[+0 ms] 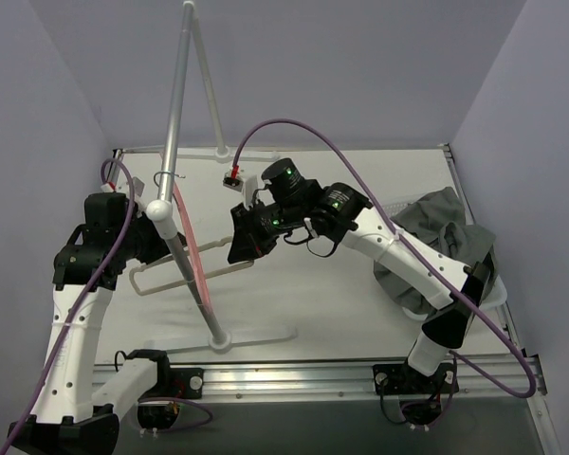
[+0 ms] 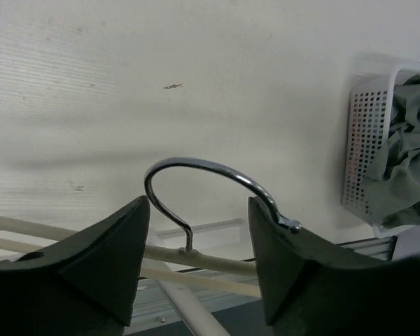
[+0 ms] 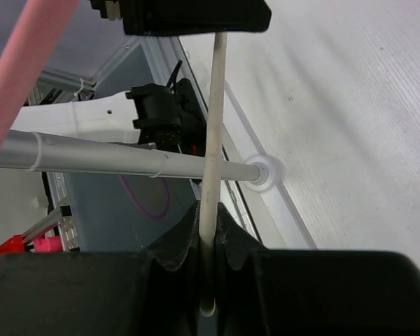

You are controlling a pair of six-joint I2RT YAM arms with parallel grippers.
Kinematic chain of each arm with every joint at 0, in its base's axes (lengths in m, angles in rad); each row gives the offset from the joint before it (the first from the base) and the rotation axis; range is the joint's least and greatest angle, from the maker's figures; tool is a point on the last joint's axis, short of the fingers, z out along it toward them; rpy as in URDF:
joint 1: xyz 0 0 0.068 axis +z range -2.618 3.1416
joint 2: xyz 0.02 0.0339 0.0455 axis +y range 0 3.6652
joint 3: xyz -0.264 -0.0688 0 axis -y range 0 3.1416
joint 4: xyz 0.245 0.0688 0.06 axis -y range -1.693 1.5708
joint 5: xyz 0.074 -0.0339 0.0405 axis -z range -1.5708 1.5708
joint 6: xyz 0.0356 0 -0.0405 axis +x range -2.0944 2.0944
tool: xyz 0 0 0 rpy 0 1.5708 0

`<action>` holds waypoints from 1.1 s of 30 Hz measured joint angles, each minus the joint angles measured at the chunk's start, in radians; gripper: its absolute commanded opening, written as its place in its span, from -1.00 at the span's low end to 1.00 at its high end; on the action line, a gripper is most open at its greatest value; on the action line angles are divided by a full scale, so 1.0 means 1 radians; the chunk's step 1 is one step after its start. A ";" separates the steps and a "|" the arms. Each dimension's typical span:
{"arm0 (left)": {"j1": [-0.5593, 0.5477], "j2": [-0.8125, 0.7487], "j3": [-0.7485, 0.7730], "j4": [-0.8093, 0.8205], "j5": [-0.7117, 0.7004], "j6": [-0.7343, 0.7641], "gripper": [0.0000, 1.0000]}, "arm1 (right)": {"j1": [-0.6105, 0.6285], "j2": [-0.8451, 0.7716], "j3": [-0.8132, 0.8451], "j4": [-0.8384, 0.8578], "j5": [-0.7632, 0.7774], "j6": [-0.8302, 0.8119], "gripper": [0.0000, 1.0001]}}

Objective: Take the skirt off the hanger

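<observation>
The grey-green skirt (image 1: 436,220) lies bunched in a white basket (image 1: 501,289) at the right; it also shows in the left wrist view (image 2: 402,171), off the hanger. The cream hanger (image 1: 185,275) is held in the air beside the rack, bare. My right gripper (image 1: 240,248) is shut on the hanger's thin bar (image 3: 214,126), which runs up from between the jaws of my right gripper (image 3: 208,213). My left gripper (image 1: 159,246) is open at the hanger's other end; in its wrist view its gripper (image 2: 199,203) has the jaws apart on either side of the metal hook (image 2: 196,166), not pinching it.
The rack's silver pole (image 1: 176,114) and a pink hanger hung on it cross between the two grippers, with its foot (image 1: 218,339) near the front rail. The perforated basket (image 2: 367,140) stands at the table's right edge. Purple cables loop over both arms.
</observation>
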 measured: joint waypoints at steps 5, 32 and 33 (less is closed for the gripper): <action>0.000 -0.006 0.003 -0.005 -0.004 -0.009 0.88 | 0.001 0.000 -0.007 -0.002 0.062 -0.003 -1.00; 0.000 -0.166 -0.083 -0.113 -0.138 -0.113 0.89 | -0.274 0.234 0.473 -0.066 0.392 -0.201 -1.00; 0.000 -0.171 -0.083 -0.113 -0.134 -0.113 0.89 | -0.273 0.245 0.500 -0.064 0.386 -0.206 -1.00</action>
